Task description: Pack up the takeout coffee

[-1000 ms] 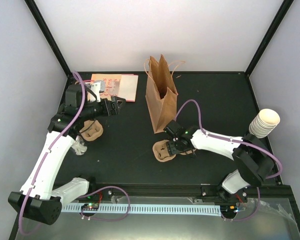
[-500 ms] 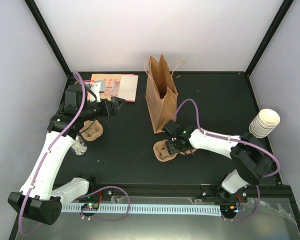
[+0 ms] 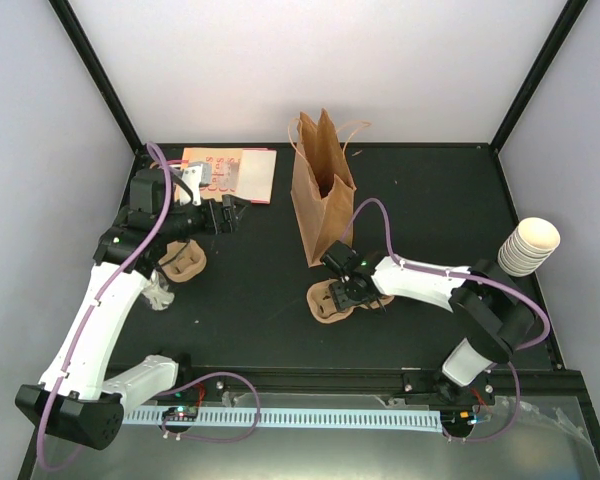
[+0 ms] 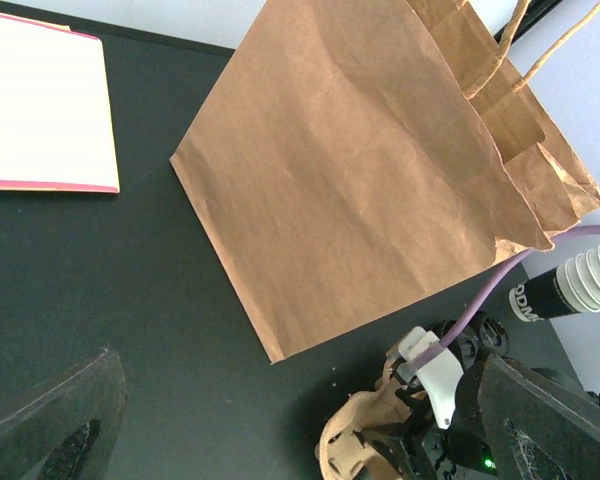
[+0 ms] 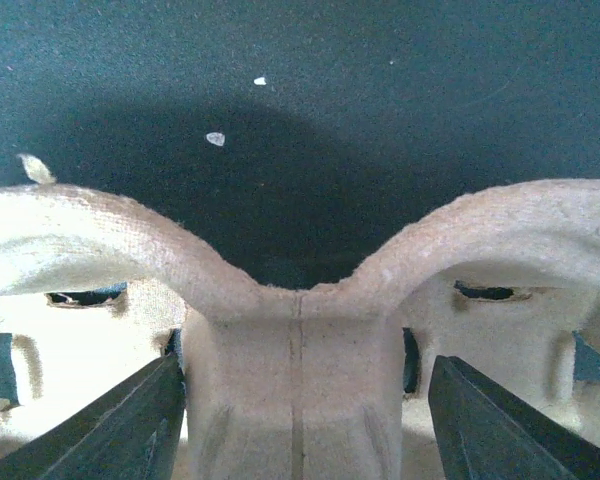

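Top external: bag [image 3: 322, 195] upper centre, tray [image 3: 328, 303] below it
Left gripper [image 3: 232, 213]: wide, empty
Right gripper [image 5: 300, 400]: apart, straddling tray ridge

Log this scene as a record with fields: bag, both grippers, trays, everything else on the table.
paper bag: upright, mouth open, mid-table
left gripper: open, empty, facing the bag
right gripper: open, jaws astride the middle ridge of the near pulp tray
second pulp tray: beside the left arm
cup stack: lidless, at the right edge
booklet: flat, far left
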Controlling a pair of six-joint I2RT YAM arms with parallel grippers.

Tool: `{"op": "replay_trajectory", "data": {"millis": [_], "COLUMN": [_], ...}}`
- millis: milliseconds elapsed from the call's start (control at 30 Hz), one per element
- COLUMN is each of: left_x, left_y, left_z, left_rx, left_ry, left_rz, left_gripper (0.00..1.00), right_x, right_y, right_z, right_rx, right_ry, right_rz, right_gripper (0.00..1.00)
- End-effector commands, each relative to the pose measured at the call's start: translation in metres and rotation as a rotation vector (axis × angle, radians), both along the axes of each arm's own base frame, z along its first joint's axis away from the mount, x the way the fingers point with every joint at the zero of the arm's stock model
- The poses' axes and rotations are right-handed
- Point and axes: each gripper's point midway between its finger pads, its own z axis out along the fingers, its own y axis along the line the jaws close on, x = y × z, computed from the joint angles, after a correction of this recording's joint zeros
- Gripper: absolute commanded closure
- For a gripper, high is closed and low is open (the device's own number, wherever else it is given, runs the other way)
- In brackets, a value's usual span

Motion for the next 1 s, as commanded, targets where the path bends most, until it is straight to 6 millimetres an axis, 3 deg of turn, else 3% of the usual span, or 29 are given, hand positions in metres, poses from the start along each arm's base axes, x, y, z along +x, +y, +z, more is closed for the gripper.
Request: {"op": "replay_trajectory", "data": {"millis": [0, 267, 833, 967], "left_x": [-0.002, -0.003, -0.006, -0.006], "left_y": [0.000, 0.000, -0.003, -0.005], "left_z": [0.022, 0.023, 0.021, 0.020], "left_rx": [0.000, 0.003, -0.004, -0.013], "left_ry": [-0.056, -0.050, -0.043, -0.035], "left_rz": [-0.019, -0.022, -0.041, -0.047], "left_gripper": [0.01, 0.01, 0.01, 0.01], "right_x": [0.011, 0.015, 0.012, 0.011], "right_y": [0.007, 0.007, 0.008, 0.004], "right_z": [0.010, 0.030, 0.091, 0.085], "right_rx": [0.011, 0.053, 0.194, 0.166], "right_ry": [-0.046, -0.108, -0.218, -0.206], "right_rz": [0.003, -0.001, 0.011, 0.005], "right_gripper": [0.31, 0.39, 0.43, 0.39]}}
